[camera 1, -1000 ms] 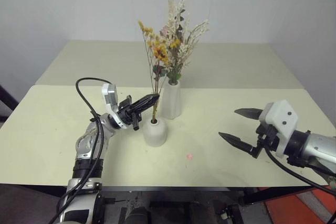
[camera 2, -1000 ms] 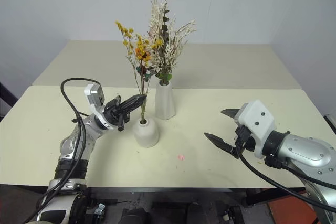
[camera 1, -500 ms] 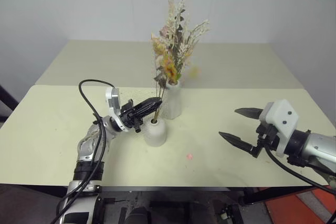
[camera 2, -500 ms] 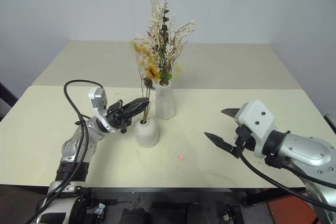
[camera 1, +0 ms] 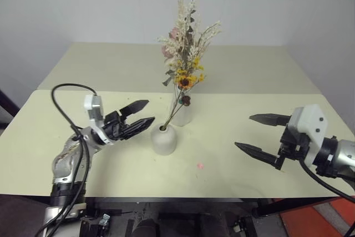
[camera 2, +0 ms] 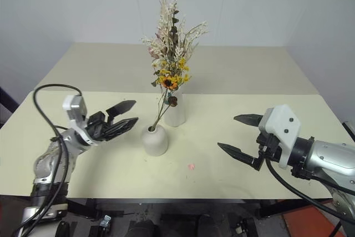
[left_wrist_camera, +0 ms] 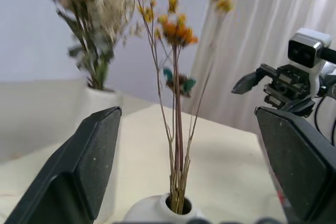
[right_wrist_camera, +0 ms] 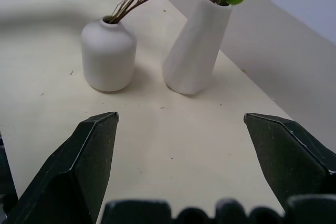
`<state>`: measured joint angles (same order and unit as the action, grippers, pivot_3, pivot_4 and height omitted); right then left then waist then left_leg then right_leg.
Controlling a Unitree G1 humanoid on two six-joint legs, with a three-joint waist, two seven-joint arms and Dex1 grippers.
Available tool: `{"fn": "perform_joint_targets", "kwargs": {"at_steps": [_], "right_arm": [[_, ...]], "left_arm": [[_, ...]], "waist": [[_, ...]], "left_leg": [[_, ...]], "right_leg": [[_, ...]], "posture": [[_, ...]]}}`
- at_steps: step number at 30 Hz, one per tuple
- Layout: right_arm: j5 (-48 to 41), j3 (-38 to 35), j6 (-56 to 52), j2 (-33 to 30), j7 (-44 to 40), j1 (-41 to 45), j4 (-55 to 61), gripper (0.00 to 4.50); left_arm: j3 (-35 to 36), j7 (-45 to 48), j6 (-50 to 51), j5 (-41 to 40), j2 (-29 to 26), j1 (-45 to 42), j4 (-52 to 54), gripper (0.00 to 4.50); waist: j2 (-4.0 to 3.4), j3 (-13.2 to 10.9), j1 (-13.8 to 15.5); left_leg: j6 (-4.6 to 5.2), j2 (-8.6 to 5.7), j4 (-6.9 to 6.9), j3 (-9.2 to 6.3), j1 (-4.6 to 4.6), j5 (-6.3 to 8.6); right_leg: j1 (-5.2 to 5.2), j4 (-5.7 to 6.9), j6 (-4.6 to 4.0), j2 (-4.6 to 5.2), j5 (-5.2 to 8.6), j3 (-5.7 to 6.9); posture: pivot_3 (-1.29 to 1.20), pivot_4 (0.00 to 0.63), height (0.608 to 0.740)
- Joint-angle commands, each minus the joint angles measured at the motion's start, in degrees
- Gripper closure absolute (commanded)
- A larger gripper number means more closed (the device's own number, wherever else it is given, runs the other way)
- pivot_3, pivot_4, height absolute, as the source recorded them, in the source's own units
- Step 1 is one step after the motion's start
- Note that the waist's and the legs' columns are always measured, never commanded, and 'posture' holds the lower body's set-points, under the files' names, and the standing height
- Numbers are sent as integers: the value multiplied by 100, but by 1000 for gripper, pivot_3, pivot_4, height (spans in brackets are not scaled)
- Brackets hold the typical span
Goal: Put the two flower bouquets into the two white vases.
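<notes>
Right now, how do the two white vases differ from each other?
The tall tapered vase is slim and narrows to its mouth; the squat vase is short and rounded. The tall one holds the large dried bunch and stands farther back; the squat one holds the thin orange-yellow sprig, which leans. Both are matte white and upright.

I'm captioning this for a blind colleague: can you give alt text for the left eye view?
Two white vases stand mid-table: the short vase holds a thin orange-flowered sprig leaning right, and the tall vase behind it holds a big dried bouquet. The left gripper is open just left of the short vase; the right gripper is open, far right.
</notes>
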<state>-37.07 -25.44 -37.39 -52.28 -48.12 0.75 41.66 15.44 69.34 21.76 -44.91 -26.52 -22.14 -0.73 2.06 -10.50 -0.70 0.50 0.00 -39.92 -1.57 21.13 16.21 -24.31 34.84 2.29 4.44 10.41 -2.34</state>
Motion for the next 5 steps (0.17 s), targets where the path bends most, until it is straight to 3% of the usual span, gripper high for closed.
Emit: {"fn": "perform_joint_targets", "kwargs": {"at_steps": [1, 5], "right_arm": [[-36, -308, 208, -145, -205, -58, -66, 0], [-60, -570, 290, -268, -518, -208, -259, 0]], "left_arm": [[416, -112, 130, -347, -343, 150, 582, 56], [758, -184, 247, -564, -738, 394, 956, 56]], "waist": [[0, 0, -1], [-1, 0, -5]], "left_leg": [[0, 1, 1, 0, 0, 0], [0, 2, 5, 1, 0, 0]], "right_leg": [[0, 0, 0, 0, 1, 0], [-2, 0, -3, 0, 2, 0]], "posture": [[0, 150, 740], [0, 150, 740]]}}
